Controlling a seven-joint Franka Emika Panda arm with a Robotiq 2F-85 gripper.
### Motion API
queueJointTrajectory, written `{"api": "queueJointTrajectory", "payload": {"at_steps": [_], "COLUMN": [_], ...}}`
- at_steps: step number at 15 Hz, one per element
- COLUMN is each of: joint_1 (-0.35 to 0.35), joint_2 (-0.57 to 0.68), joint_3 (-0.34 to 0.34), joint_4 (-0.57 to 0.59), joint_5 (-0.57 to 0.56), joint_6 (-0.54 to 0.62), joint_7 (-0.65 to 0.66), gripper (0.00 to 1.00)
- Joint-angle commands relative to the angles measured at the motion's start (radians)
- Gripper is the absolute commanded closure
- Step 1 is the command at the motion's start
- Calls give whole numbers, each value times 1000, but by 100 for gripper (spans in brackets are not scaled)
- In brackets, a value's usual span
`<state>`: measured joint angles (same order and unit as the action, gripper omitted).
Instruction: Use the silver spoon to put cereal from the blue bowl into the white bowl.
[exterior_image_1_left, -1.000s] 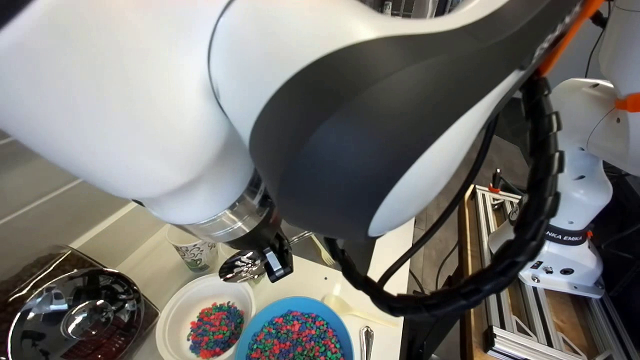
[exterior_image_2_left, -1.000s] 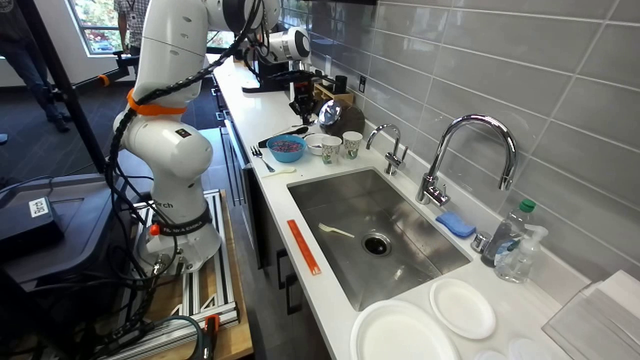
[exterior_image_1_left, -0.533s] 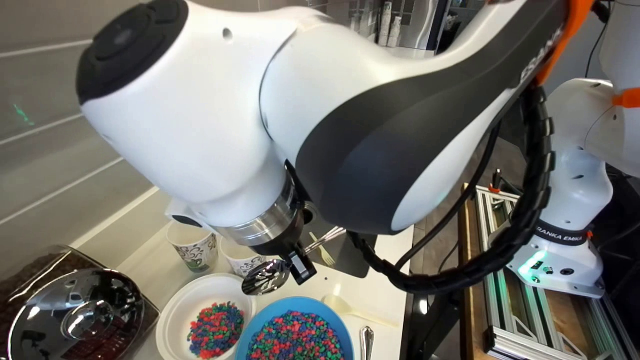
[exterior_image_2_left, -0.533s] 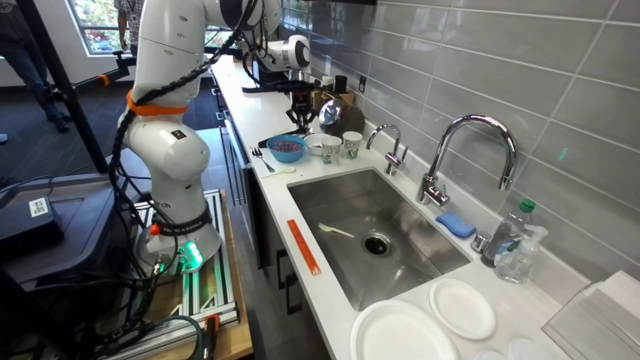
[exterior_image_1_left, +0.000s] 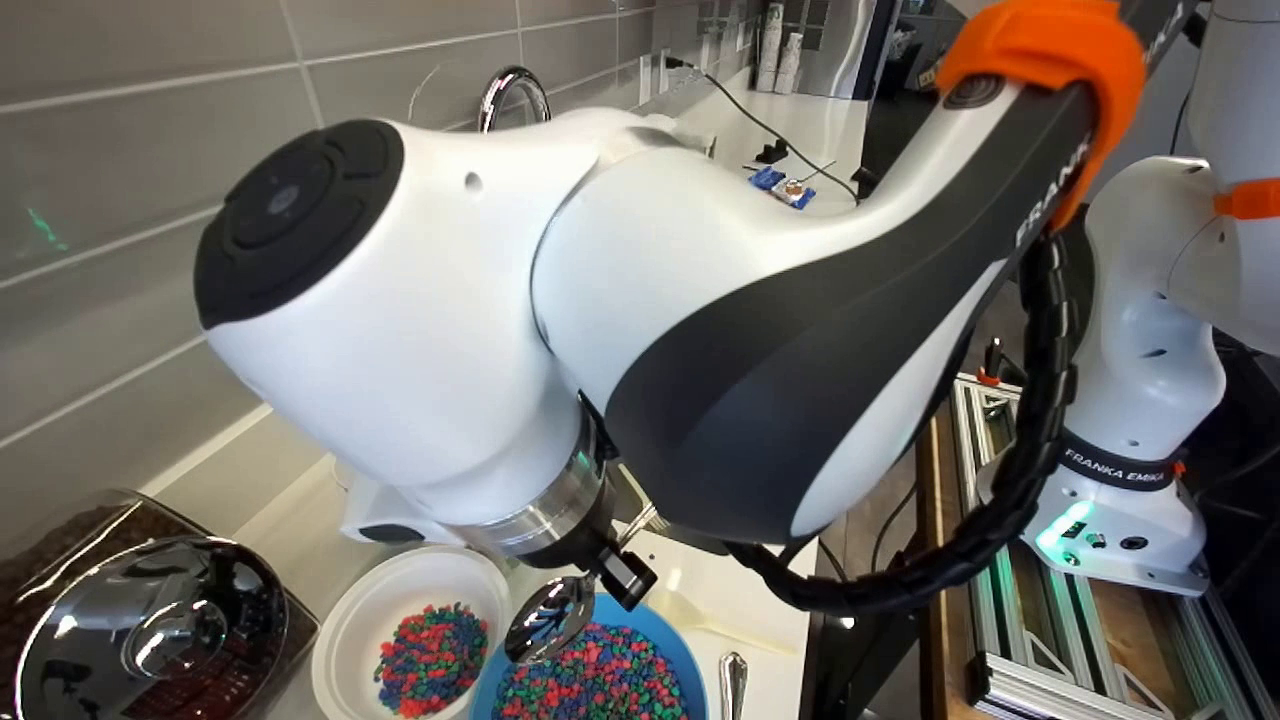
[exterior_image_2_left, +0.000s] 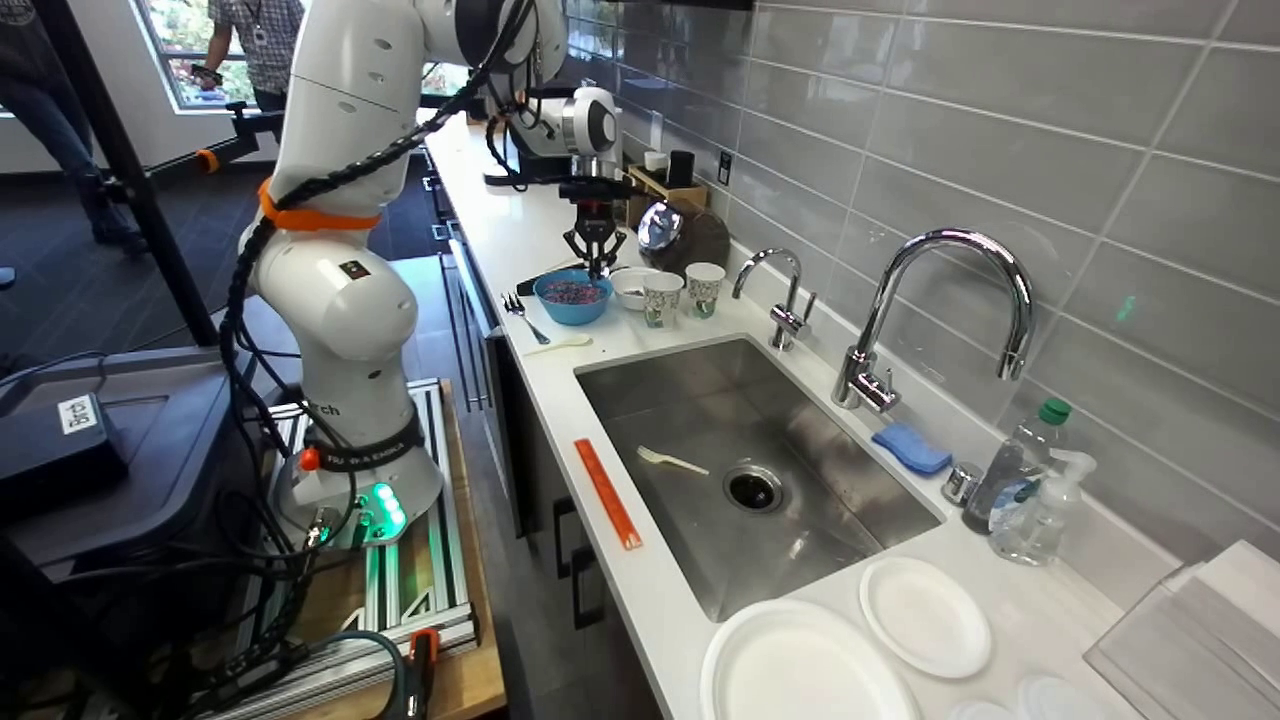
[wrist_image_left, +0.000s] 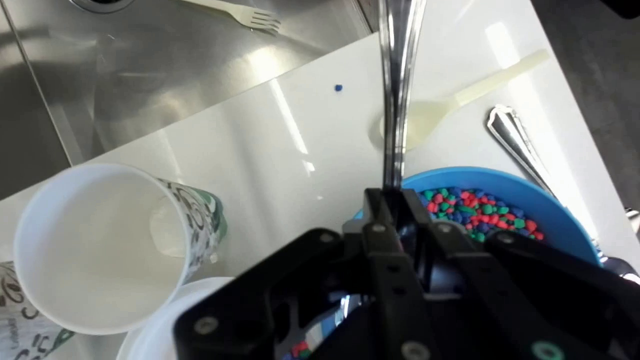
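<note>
The fingers (wrist_image_left: 377, 240) gripped the silver spoon (exterior_image_1_left: 555, 612) by its handle (wrist_image_left: 400, 75), head (exterior_image_1_left: 543, 628) free over the blue bowl (exterior_image_1_left: 655, 620), bottom centre in an exterior view, presumably to scoop cereal (exterior_image_1_left: 620, 680) for the white bowl (exterior_image_1_left: 360, 620).

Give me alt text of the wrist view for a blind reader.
The end effector holds the silver spoon by its handle, partly hiding the blue bowl of red, green and blue cereal. At left are two patterned cups and part of the white bowl; a plastic spoon lies on the counter, a plastic fork in the sink.
</note>
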<state>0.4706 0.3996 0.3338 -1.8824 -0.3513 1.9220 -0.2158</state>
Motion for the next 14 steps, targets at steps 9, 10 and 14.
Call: {"api": "queueJointTrajectory", "payload": {"at_steps": [9,10,14], "joint_1": [-15,-14,-10], "joint_2": [117,129,176], "joint_3": [46,46,53], "joint_4": [85,99,155], "joint_5": [22,22,25], "joint_6": [44,42,31], "joint_7": [-236,-251,-318], "gripper": [97,97,97]}}
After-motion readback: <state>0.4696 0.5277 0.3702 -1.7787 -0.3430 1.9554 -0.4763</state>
